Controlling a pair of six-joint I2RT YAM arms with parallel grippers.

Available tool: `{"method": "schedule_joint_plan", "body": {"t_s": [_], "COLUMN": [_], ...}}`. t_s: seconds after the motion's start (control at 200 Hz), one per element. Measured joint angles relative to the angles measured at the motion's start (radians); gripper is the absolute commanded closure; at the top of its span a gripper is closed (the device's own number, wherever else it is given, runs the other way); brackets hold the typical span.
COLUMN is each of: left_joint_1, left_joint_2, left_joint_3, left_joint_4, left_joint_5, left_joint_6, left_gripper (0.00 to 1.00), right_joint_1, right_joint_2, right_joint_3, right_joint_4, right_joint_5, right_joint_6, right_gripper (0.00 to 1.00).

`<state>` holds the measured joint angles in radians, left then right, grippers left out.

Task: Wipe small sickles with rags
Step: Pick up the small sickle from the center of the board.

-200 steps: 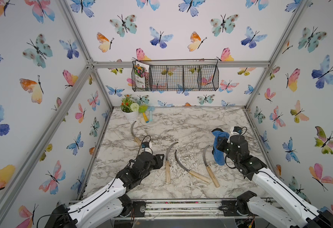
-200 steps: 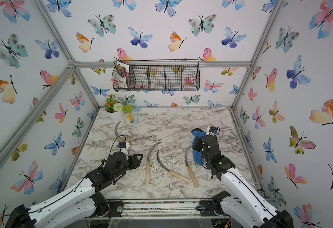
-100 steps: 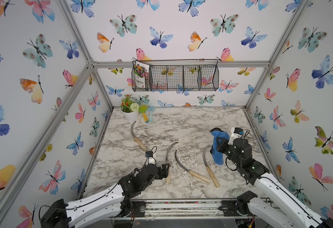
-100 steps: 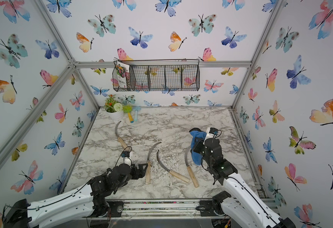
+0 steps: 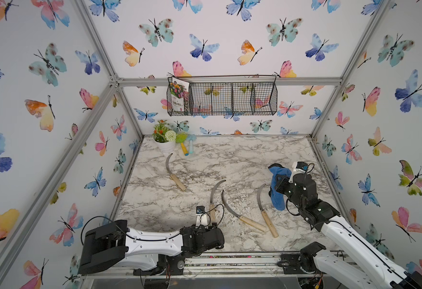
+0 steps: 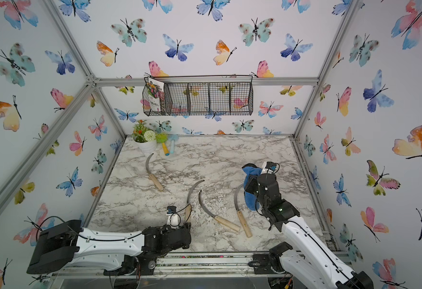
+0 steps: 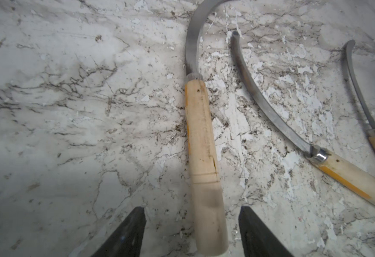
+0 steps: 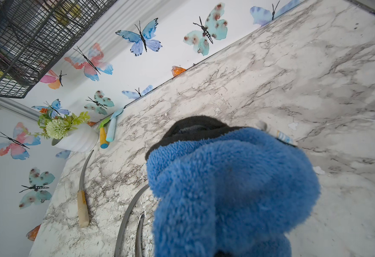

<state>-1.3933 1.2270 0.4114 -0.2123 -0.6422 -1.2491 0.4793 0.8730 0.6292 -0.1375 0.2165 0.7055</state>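
Observation:
Several small sickles lie on the marble table [image 5: 230, 155]. One [image 5: 175, 172] is at the back left, and three [image 5: 213, 197] [image 5: 240, 215] [image 5: 265, 212] lie side by side near the front. My left gripper [image 5: 213, 228] is low at the front edge. In the left wrist view it [image 7: 191, 208] is open, its jaws either side of a sickle's wooden handle [image 7: 202, 155] without touching it. My right gripper [image 5: 276, 184] is shut on the blue rag [image 5: 277, 190], which hangs above the table beside the rightmost sickle. The rag [image 8: 233, 189] hides the fingers in the right wrist view.
A white flower pot [image 5: 166, 145] and yellow and light-blue toy tools [image 5: 187, 147] stand at the back left corner. A wire basket [image 5: 222, 98] hangs on the back wall. The metal rail [image 5: 230, 260] runs along the front edge.
My left arm has drawn back toward the front edge and lowered behind the sickle's handle, uncovering the back-left sickle. The right gripper with the rag has barely shifted.

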Motion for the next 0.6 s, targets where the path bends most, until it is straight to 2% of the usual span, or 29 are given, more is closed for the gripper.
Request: {"method": "schedule_joint_plan", "body": {"t_s": [0.095, 0.205, 0.375, 0.491, 0.601], "left_joint_1": [-0.016, -0.028, -0.029, -0.029, -0.029], "left_joint_2": [0.036, 0.089, 0.165, 0.216, 0.261], "left_joint_3": [0.005, 0.035, 0.076, 0.095, 0.131], "left_joint_4": [0.009, 0.012, 0.013, 0.017, -0.014], "left_joint_5": [0.0, 0.0, 0.0, -0.028, -0.053], "left_joint_6": [-0.012, -0.029, -0.054, -0.066, -0.093], "left_gripper": [0.39, 0.52, 0.58, 0.71, 0.76], "right_joint_1": [0.0, 0.0, 0.0, 0.0, 0.0], "right_joint_2": [0.0, 0.0, 0.008, 0.008, 0.008], "right_joint_3": [0.0, 0.0, 0.0, 0.0, 0.0], "right_joint_4": [-0.001, -0.001, -0.001, 0.0, 0.0], "right_joint_5": [0.0, 0.0, -0.003, -0.008, -0.01], "right_joint_6": [0.002, 0.006, 0.008, 0.008, 0.008], "right_gripper": [0.99, 0.99, 0.99, 0.99, 0.99]}}
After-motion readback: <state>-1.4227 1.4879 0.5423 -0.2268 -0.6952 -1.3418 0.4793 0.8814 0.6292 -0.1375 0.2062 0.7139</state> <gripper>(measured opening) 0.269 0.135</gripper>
